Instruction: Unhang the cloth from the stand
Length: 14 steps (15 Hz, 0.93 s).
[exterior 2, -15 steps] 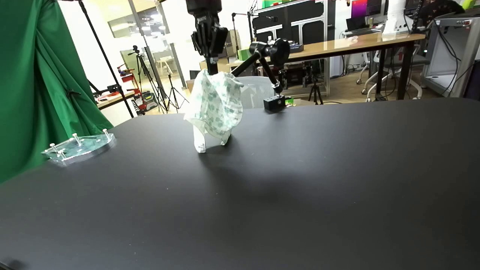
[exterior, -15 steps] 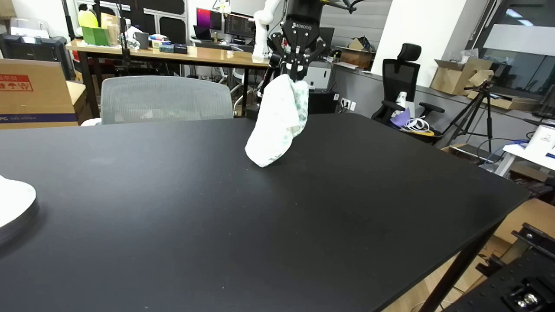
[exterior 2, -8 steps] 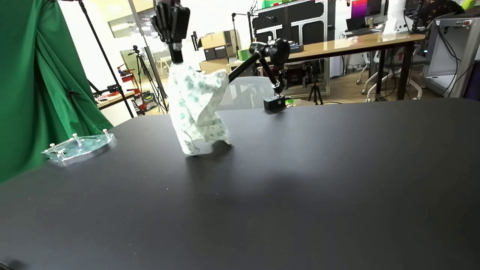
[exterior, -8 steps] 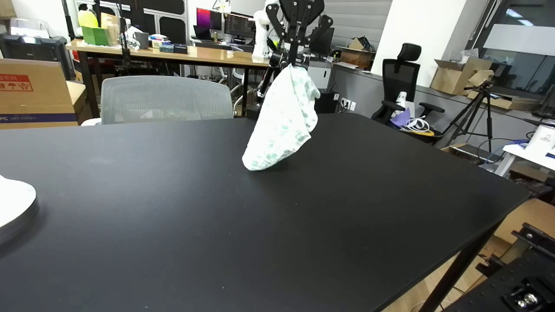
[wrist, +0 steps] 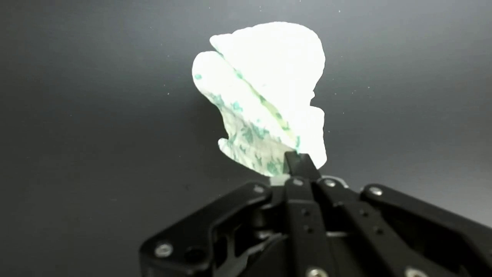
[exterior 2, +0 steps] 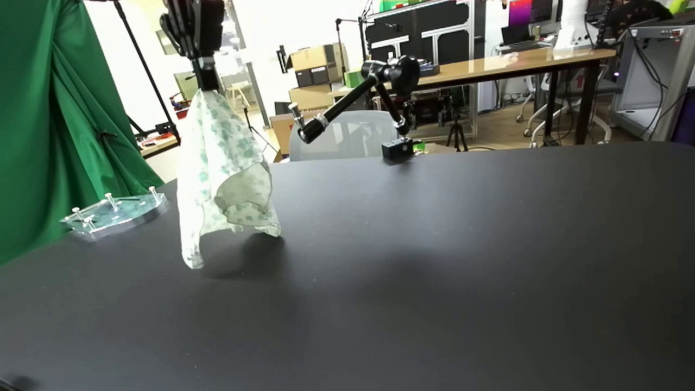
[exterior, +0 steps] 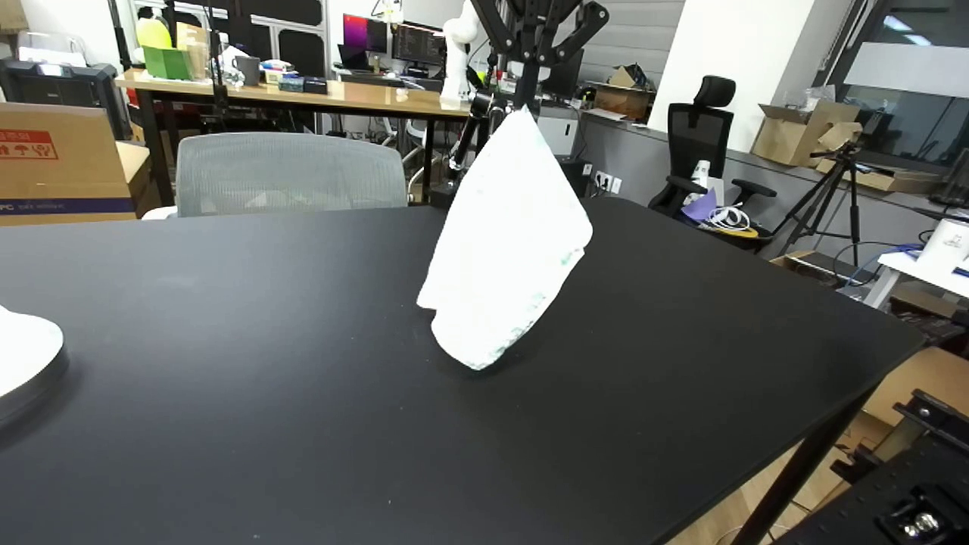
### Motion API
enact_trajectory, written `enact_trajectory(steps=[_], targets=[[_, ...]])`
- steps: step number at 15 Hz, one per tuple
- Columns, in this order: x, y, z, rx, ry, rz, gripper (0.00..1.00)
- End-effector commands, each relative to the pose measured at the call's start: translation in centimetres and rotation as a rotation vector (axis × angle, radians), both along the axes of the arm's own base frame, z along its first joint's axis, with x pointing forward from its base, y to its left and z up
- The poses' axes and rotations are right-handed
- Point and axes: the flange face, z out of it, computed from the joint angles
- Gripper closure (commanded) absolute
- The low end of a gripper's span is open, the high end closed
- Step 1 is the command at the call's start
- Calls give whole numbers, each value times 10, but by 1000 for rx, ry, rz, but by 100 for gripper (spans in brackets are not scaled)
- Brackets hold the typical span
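Note:
The cloth [exterior 2: 222, 157] is thin and white with a green leaf print. It hangs from my gripper [exterior 2: 208, 81] in a peaked drape, apart from the stand. In an exterior view the cloth [exterior: 503, 242] hangs low over the table, below the gripper [exterior: 525, 102]; I cannot tell whether its lowest corner touches. The stand [exterior 2: 353, 103] is a black jointed rod arm on a small block base, its free end bare. In an exterior view the stand [exterior: 463, 144] is partly behind the cloth. In the wrist view the gripper's fingertips [wrist: 301, 161] are closed on the cloth [wrist: 273, 73].
The black table [exterior: 303, 424] lies under everything. A clear plate with upright pegs [exterior 2: 117, 214] lies left of the cloth. A white round object [exterior: 26, 352] is at the table's left. A grey chair [exterior: 291, 174] stands behind, and a green curtain [exterior 2: 59, 119] hangs beside the table.
My gripper has carried the cloth away from the stand, leftward and nearer in an exterior view. The cloth came off the stand's free end, which now shows, and hangs longer and straighter.

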Motion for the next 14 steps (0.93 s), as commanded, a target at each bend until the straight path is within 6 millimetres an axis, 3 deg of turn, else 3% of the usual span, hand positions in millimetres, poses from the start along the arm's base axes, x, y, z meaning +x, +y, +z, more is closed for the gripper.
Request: enact_trajectory(steps=[1, 8, 12, 13, 14], targets=[[0, -13, -11, -22, -10, -27, 100], [29, -57, -58, -106, -107, -97, 100], [33, -76, -87, -142, -99, -137, 100], [33, -79, -91, -146, -96, -149, 91], [33, -82, -95, -144, -89, -159, 73]])
